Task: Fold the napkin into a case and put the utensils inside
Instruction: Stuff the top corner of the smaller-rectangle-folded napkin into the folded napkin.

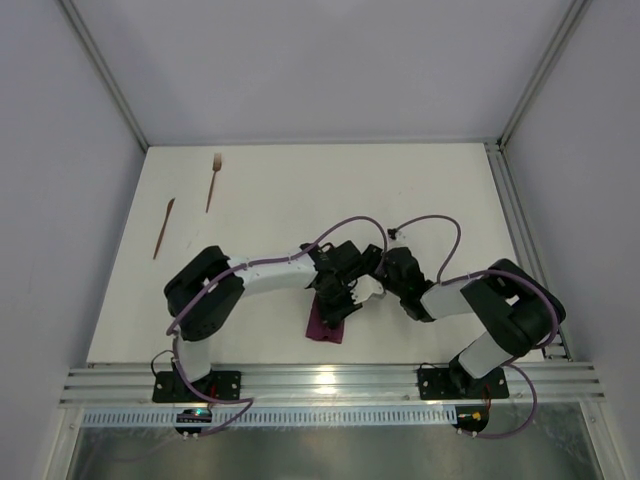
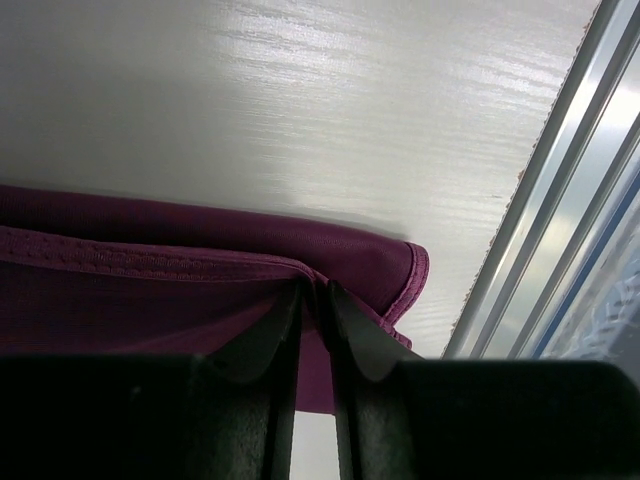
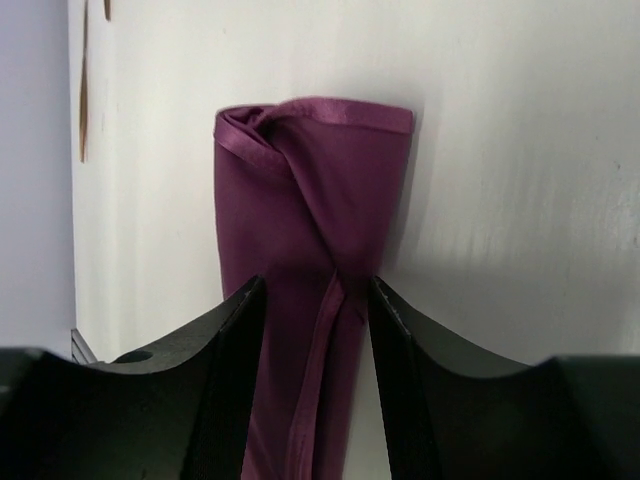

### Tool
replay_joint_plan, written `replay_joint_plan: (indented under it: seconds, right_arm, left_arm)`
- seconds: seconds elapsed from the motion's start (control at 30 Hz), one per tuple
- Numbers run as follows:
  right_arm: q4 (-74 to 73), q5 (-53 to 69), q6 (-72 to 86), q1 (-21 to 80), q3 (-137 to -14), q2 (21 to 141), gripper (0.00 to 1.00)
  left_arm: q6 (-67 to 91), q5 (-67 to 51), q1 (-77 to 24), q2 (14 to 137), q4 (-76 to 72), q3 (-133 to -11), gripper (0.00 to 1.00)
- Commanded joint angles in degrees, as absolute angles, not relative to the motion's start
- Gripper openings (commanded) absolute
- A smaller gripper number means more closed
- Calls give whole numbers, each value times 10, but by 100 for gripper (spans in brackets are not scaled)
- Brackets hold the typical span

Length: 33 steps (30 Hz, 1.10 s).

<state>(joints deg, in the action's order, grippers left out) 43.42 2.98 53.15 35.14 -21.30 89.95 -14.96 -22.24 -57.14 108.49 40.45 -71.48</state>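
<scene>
White and faintly glossy, the counter [image 1: 420, 200] fills a booth of pale lavender-grey walls [image 1: 300, 60], with slim aluminium posts [image 1: 105, 75] running up the corners. Along the near edge lie ribbed aluminium rails [image 1: 330, 382], to which both arm bases are bolted. In front of the rails sits a white slotted strip [image 1: 330, 416]. Purple cables [image 1: 350, 225] loop over the arms. In the left wrist view the counter shows a soft streaked sheen, and the rails run up the right side.

Plum-purple and slightly shiny, the napkin [image 1: 328, 322] is folded into a narrow strip. It lies on the counter close to the near rails, between the two arms and under their wrists.

The left end effector [image 2: 315, 290] has its tips at a stitched hem near the strip's corner. Its jaws stand only a thin slit apart, and whether they pinch the cloth cannot be told.

The right end effector [image 3: 317, 285] has its jaws spread wide, one on either side of the strip. The cloth runs between them and a loose twisted fold shows at the strip's far end. It grips nothing.

Well away at the far left of the counter lie the brown fork [image 1: 213, 182] and the slim knife [image 1: 163, 228], near each other but apart.
</scene>
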Motion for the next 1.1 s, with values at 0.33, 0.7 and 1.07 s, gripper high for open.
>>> replay_joint_plan:
  seconds: [0.33, 0.7, 1.07]
  right_arm:
    - [412, 118, 499, 348, -208, 910, 54]
    - [435, 103, 528, 350, -183, 926, 54]
    - [437, 88, 526, 351, -174, 933, 53]
  left_arm:
    - [-135, -228, -564, 1026, 356, -704, 18]
    - [-118, -220, -564, 1008, 330, -724, 18]
    - [-123, -221, -564, 1073, 324, -730, 18]
